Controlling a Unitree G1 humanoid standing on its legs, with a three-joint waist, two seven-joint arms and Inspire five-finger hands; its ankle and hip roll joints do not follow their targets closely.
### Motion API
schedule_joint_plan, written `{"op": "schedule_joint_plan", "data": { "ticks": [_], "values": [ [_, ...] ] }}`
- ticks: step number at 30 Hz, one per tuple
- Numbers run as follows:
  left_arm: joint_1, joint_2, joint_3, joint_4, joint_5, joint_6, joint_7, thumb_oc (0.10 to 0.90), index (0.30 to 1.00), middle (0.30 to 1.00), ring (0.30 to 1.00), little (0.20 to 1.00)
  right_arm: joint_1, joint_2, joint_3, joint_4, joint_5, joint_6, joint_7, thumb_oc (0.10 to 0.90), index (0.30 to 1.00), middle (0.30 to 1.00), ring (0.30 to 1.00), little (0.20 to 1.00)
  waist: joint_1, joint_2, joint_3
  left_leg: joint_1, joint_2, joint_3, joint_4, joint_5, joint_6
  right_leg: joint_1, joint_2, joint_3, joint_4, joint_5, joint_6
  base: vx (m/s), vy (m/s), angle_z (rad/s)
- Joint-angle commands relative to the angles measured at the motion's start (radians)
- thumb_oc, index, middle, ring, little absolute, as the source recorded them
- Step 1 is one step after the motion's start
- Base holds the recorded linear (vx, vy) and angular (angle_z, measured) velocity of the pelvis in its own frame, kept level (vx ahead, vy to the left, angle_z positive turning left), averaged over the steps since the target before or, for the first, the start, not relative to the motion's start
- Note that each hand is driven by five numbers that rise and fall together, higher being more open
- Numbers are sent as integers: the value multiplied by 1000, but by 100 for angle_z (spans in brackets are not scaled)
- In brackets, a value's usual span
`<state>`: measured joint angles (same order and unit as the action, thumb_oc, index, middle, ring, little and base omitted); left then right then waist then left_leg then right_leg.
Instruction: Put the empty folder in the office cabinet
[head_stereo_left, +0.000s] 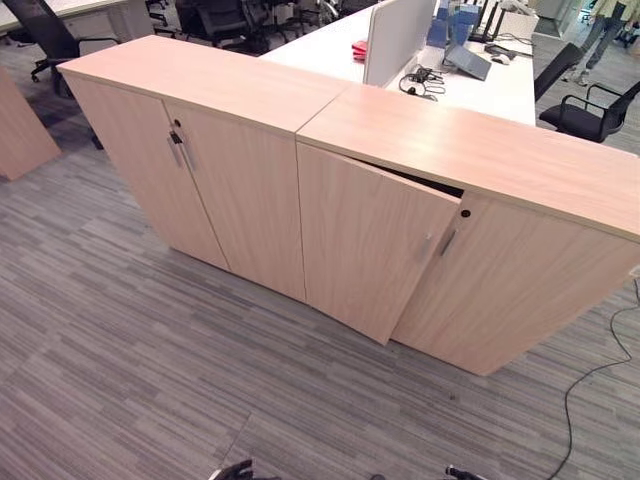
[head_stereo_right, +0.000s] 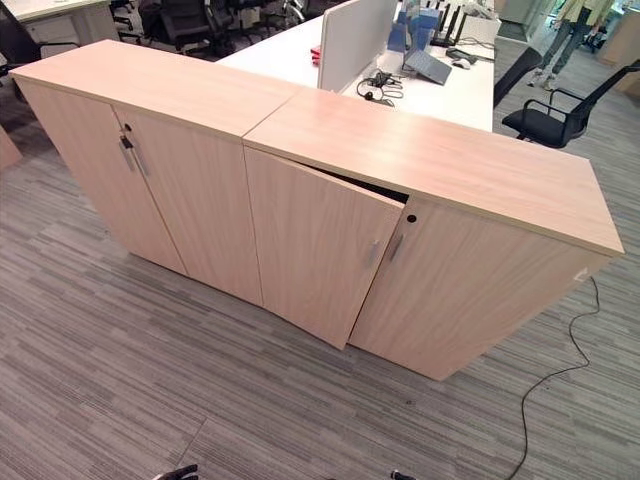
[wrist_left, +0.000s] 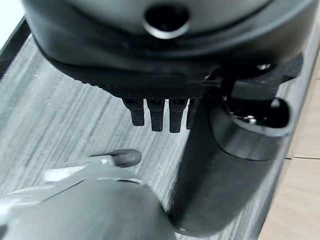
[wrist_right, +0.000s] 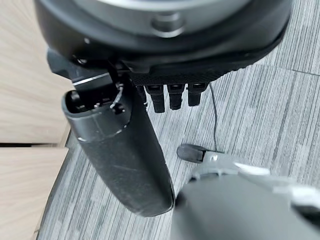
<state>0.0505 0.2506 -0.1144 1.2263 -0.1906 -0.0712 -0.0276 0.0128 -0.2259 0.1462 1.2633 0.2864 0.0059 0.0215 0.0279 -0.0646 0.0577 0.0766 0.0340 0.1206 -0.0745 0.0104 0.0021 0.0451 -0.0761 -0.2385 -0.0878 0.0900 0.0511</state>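
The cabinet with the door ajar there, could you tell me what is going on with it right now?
Nothing is being handled at this moment. The robot stands facing a row of two wooden cabinets. The right cabinet has its left door swung partly open, while the left cabinet is closed. The left hand and right hand both hang low over the carpet with straight fingers, holding nothing. A white desk with office clutter stands behind the cabinets.

Grey striped carpet (head_stereo_left: 120, 370), white desks (head_stereo_left: 330, 50)
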Motion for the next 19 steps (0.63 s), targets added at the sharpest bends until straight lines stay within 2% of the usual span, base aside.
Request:
{"op": "schedule_joint_plan", "data": {
  "ticks": [1, 6, 13, 14, 19],
  "values": [
    [26, 0, 42, 38, -27, -9, -33, 800, 900, 900, 900, 900, 8, -25, 25, 20, -8, -25, -4, 800, 900, 900, 900, 900, -9, -6, -33, -69, -64, -60, -13, -27, 4, -3, 47, 67, 0, -79, 44, 30, -56, -4],
    [26, -14, 53, 74, -7, -4, -6, 800, 900, 900, 900, 900, 20, -15, 26, 27, -12, -25, -9, 800, 900, 900, 900, 900, -11, -9, -36, -57, -59, -62, -13, -29, -1, 11, 48, 61, 0, -90, 39, 42, -54, 0],
    [-13, -21, -49, 24, 55, -16, 13, 800, 900, 900, 900, 900, 21, -4, 58, 23, -26, -24, -20, 800, 900, 900, 900, 900, -29, 0, -41, -41, -51, -53, -13, -35, -5, 21, 53, 71, 0, -94, 34, 10, -11, 1],
    [-33, -17, -96, -11, 87, -20, 22, 800, 900, 900, 900, 900, 16, -8, 65, 17, -28, -25, -22, 800, 900, 900, 900, 900, -40, 5, -43, -34, -49, -48, -13, -39, -4, 26, 54, 78, 0, -95, 32, 31, -16, -1],
    [-54, -21, -148, -24, 136, -18, 40, 800, 900, 900, 900, 900, 7, -9, 78, 14, -35, -24, -31, 800, 900, 900, 900, 900, -52, 11, -45, -28, -45, -37, -13, -42, -4, 27, 57, 86, 0, -96, 31, 13, -5, -9]
  ]
}}
